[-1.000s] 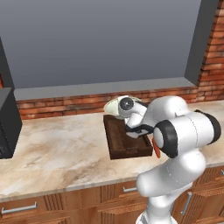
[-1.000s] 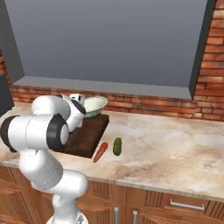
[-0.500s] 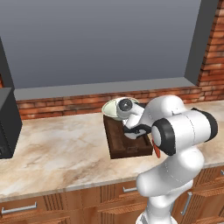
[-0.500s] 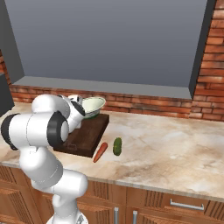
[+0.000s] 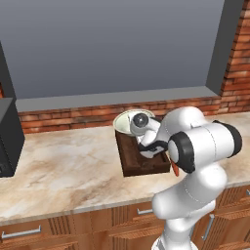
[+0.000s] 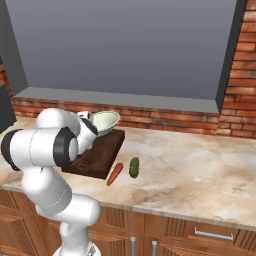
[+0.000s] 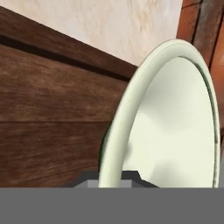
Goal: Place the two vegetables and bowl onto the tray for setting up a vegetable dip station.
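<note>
Against the frames of a second ago, the bowl (image 6: 105,123) sits slightly further over the tray (image 6: 102,157); carrot (image 6: 114,174) and cucumber (image 6: 134,167) lie where they were. The base cameras have not shifted.

One marble counter (image 6: 200,170), largest item, carries everything. One tray, dark brown wood, rectangular with low raised edges, lies on it near the brick wall (image 6: 165,121).

One bowl, round, pale greenish-white, wide-rimmed, is tilted over the tray's far end; whether it touches the wood cannot be told. In the hand view its rim (image 7: 118,127) rises between the fingertips, with the tray's brown boards to the left.

The gripper (image 7: 110,177) is clamped on the bowl's rim, jaws nearly together.

One carrot, orange-red and tapered, and one short dark green cucumber lie on the counter just beside the tray's right edge, side by side, apparently not touching.
</note>
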Controlling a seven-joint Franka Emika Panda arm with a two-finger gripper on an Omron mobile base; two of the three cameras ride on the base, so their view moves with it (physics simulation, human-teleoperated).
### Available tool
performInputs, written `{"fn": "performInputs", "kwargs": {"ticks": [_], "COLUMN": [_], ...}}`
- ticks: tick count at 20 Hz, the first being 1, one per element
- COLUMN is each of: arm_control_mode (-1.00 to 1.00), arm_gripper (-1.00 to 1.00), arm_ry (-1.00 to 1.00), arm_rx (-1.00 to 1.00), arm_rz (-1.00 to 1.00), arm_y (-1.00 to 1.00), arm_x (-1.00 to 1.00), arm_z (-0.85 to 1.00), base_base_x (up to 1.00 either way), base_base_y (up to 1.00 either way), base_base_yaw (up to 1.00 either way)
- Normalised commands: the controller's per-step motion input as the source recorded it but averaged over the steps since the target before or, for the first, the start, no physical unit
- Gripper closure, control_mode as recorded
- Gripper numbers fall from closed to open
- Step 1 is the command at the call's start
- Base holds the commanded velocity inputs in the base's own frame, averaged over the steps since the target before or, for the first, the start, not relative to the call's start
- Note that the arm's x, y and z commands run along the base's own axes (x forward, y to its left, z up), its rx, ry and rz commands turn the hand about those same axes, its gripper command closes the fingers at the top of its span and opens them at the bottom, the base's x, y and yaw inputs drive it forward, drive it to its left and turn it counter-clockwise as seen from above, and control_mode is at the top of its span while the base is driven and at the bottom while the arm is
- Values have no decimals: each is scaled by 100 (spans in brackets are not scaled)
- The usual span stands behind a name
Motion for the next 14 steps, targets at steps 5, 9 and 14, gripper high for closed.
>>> {"fn": "performInputs", "kwargs": {"ticks": [5, 9, 14], "arm_control_mode": [-100, -100, -100], "arm_gripper": [100, 100, 100], "arm_ry": [0, -1, -2], "arm_rx": [0, 0, 0], "arm_rz": [2, 1, 0], "arm_y": [0, 0, 0], "arm_x": [-25, -5, 1], "arm_z": [0, -1, -5], "base_base_x": [0, 0, 0], "base_base_y": [0, 0, 0], "base_base_yaw": [0, 0, 0]}}
